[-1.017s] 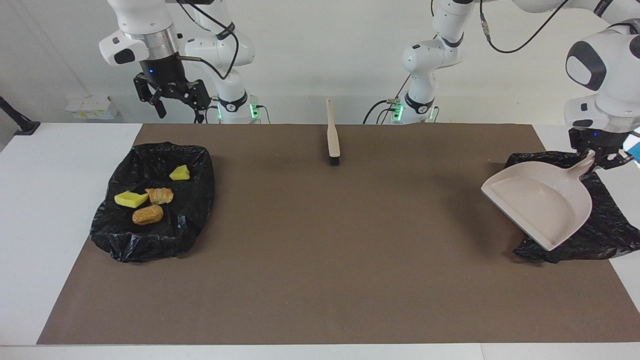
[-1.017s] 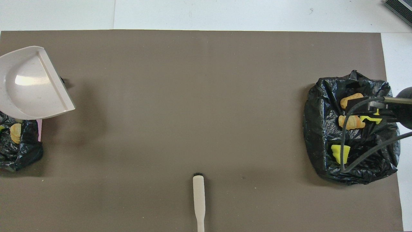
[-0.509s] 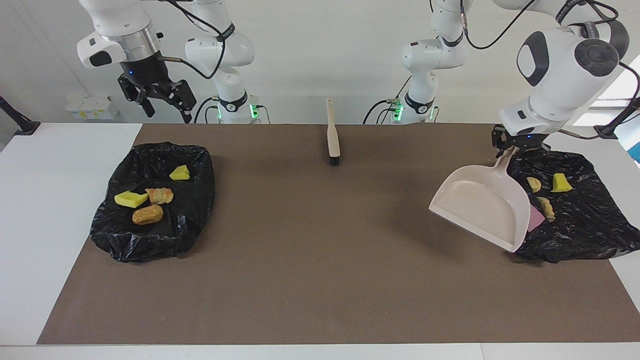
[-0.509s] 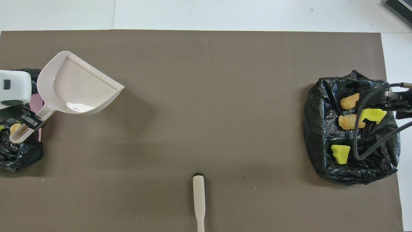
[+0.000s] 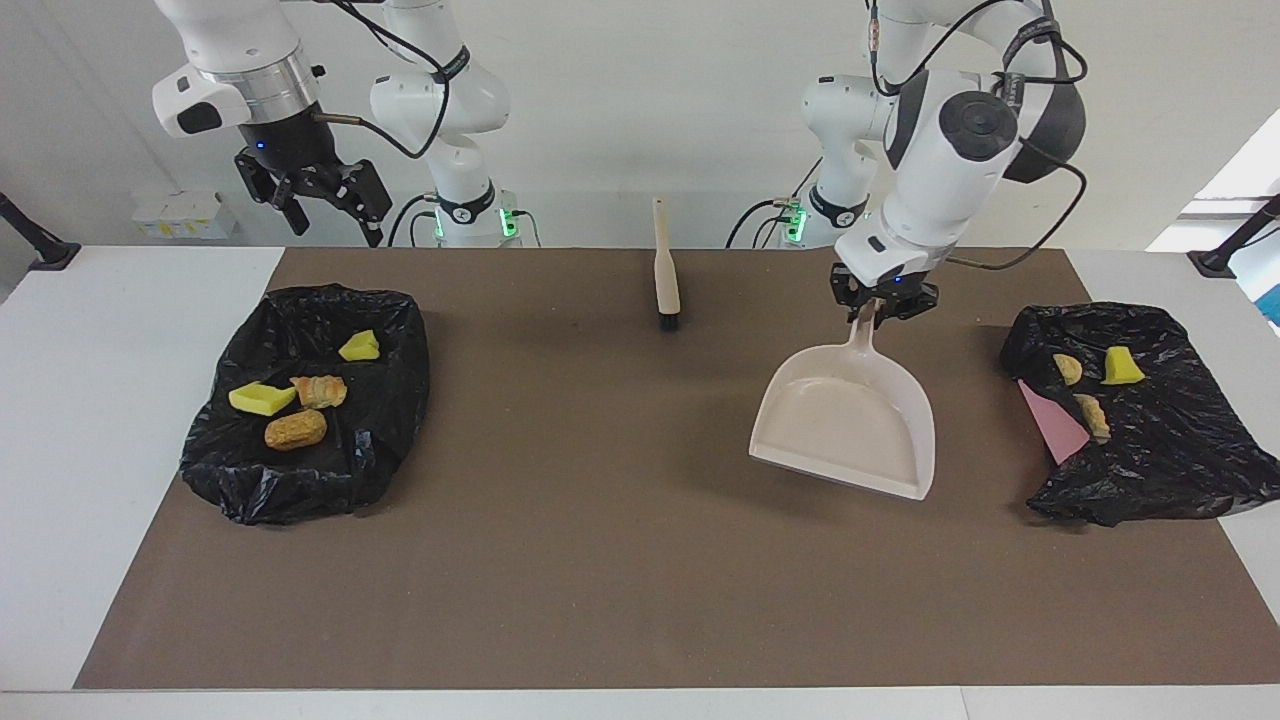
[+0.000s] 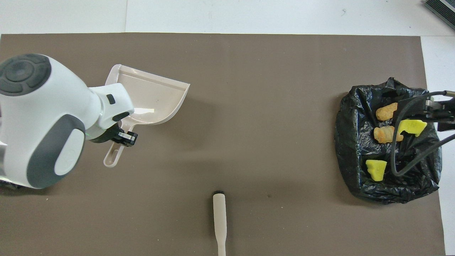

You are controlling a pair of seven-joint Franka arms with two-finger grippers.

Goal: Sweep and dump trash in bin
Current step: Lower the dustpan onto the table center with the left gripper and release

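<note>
My left gripper (image 5: 878,312) is shut on the handle of the beige dustpan (image 5: 850,425) and holds it well above the brown mat, pan empty, lip pointing away from the robots; both also show in the overhead view, gripper (image 6: 122,137) and dustpan (image 6: 156,99). Trash lies in two black bag bins. The bin (image 5: 300,480) at the right arm's end holds two yellow sponge chunks (image 5: 260,398) and two bread lumps (image 5: 295,429). The bin (image 5: 1180,470) at the left arm's end holds a yellow chunk (image 5: 1122,366) and two bread lumps (image 5: 1092,415). My right gripper (image 5: 333,212) is open and empty, high over its bin.
A beige hand brush (image 5: 664,268) lies on the mat (image 5: 600,560) near the robots, midway between the arms, bristles pointing away from them. A pink sheet (image 5: 1055,425) sticks out of the bin at the left arm's end. White table borders the mat.
My left arm has swung the dustpan from over its bin toward the middle of the mat and levelled it. My right gripper rose and shifted outward a little, then stayed.
</note>
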